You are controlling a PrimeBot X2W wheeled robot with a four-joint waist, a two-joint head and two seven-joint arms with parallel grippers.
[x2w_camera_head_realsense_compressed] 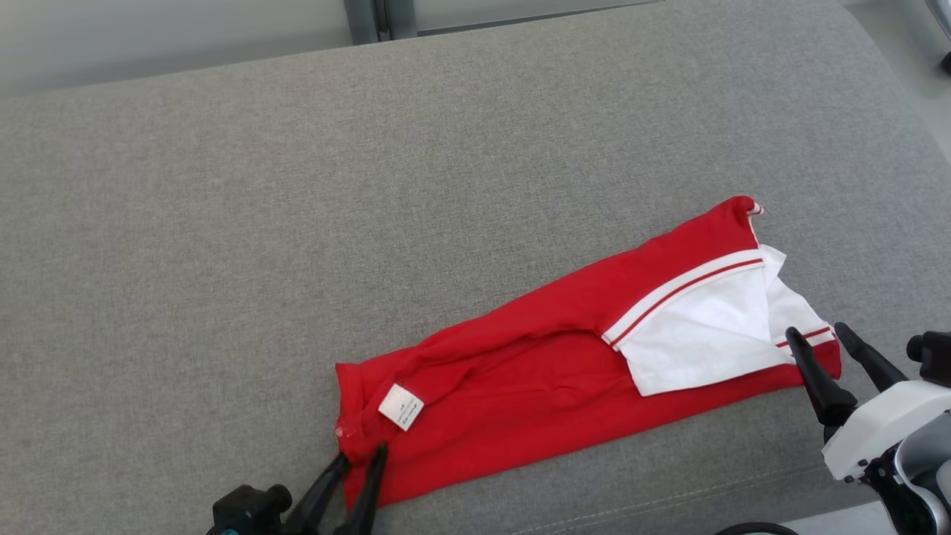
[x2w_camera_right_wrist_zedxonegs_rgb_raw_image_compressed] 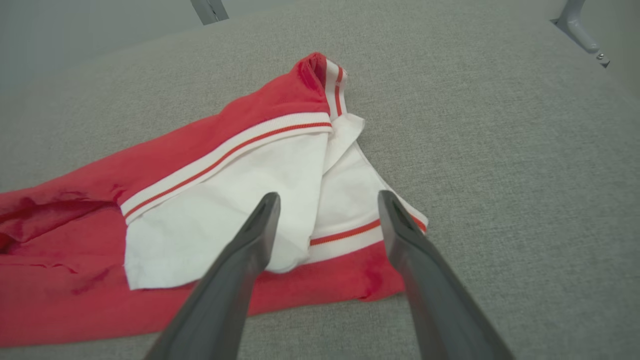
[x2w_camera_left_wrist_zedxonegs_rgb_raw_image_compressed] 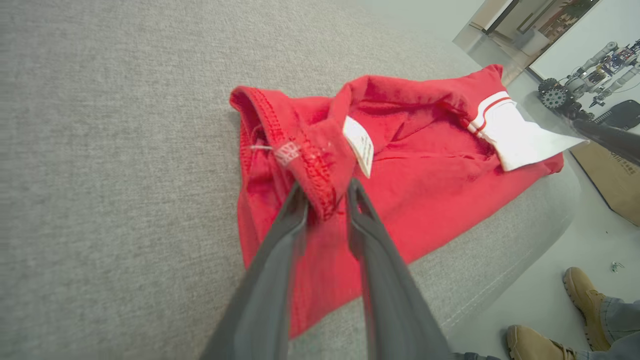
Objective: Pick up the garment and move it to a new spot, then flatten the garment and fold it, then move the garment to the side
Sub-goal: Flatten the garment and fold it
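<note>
The big grey sofa [x2w_camera_head_realsense_compressed: 223, 223] was the work place. The red shirt [x2w_camera_head_realsense_compressed: 520, 386] lay on it as a long folded strip, on the near side and a bit to the right. Its near side was close to the sofa's near edge. That was one danger. A push or a tug toward the near side could slide the shirt off the sofa.

The right gripper [x2w_camera_head_realsense_compressed: 816, 331] was at the right end of the shirt. Its jaws were wide apart and had let go of everything. They hung just over the white part [x2w_camera_head_realsense_compressed: 706, 327], which looked loose and floppy. If a finger dipped or swung left, it could catch that flap and flip it open. Then the fold would be messy.

The left gripper [x2w_camera_head_realsense_compressed: 362, 453] was at the left end. Its jaws stood only a little apart, with a bump of the red hem [x2w_camera_left_wrist_zedxonegs_rgb_raw_image_compressed: 320, 175] between the tips. I could not tell if they were pinching the cloth or just touching it. If the gripper pulled back while the hem was caught, the cloth could come along and the fold could come undone.

The small white tag [x2w_camera_head_realsense_compressed: 400, 406] sat just beside those tips. It could snag too.
</note>
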